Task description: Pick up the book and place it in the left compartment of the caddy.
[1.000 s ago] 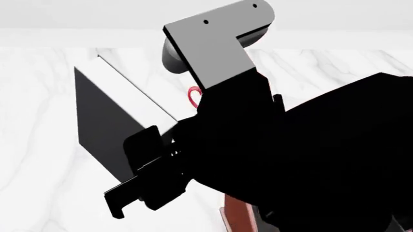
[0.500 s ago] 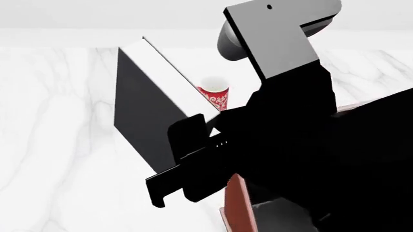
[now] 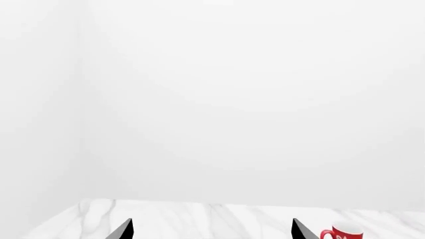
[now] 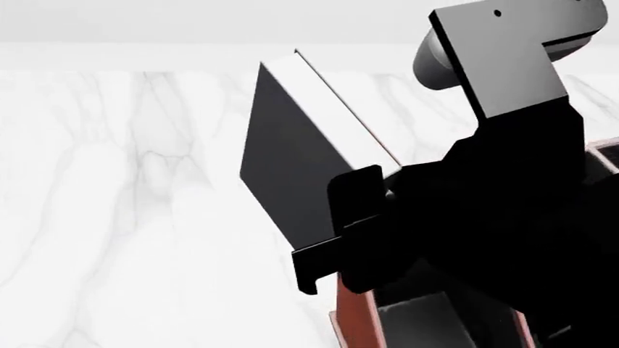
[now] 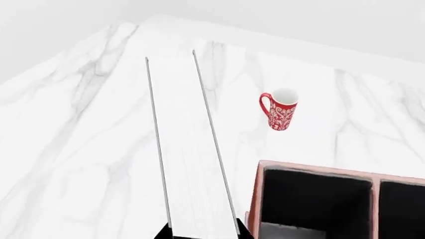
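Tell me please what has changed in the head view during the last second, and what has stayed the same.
The right gripper, its jaws shut on the book, carried it toward the view's right and a little up, closer to the caddy. The book now hides the red mug in the head view, and more of the caddy's black inside shows. The grip on the book is unchanged, and the marble table looks the same.

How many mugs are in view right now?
1. The red mug stands on the marble table, beyond the caddy. The right arm hides much of the head view.
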Motion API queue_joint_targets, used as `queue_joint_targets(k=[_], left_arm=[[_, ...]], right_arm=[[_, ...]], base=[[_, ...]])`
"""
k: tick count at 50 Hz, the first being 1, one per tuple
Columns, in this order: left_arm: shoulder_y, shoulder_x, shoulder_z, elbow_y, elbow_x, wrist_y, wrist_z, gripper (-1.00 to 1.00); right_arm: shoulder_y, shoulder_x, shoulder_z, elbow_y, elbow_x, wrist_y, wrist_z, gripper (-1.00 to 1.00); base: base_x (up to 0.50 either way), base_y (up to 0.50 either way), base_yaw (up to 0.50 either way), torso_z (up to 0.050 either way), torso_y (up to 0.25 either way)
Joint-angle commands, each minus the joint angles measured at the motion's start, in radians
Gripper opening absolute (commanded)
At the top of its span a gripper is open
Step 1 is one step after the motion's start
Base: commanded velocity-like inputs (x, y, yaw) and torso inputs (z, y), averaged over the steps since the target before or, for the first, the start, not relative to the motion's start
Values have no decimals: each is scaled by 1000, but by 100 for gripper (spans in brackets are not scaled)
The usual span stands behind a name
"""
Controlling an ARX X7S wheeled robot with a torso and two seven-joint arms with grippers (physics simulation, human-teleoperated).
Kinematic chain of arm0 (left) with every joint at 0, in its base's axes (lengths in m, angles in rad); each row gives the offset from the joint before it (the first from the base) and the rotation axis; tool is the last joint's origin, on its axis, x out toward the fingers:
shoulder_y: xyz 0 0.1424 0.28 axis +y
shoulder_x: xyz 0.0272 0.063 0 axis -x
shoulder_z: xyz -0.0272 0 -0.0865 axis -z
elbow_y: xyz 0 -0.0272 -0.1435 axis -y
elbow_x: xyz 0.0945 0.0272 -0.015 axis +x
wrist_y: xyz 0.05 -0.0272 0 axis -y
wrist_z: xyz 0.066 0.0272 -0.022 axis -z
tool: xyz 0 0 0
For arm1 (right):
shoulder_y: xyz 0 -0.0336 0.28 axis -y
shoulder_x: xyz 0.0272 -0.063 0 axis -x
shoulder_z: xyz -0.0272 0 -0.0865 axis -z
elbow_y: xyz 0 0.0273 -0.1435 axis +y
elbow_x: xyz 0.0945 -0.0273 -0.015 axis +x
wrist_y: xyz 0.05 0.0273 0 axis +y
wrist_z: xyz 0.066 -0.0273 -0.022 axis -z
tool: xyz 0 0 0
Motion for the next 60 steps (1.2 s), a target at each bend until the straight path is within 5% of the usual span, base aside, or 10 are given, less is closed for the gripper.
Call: queue_joint_targets(k=[1,60], left_arm=[[3,-3,-1,-1,0,5,-3,100],[2,-20,22,1,10,14,-24,100]], right_arm=[[6,45,20,7,-29,8,-7,-100],[-116,241,32,-14,-61,-10,-34,-100]], base=[[0,0,0,0,0],[0,0,0,0,1]])
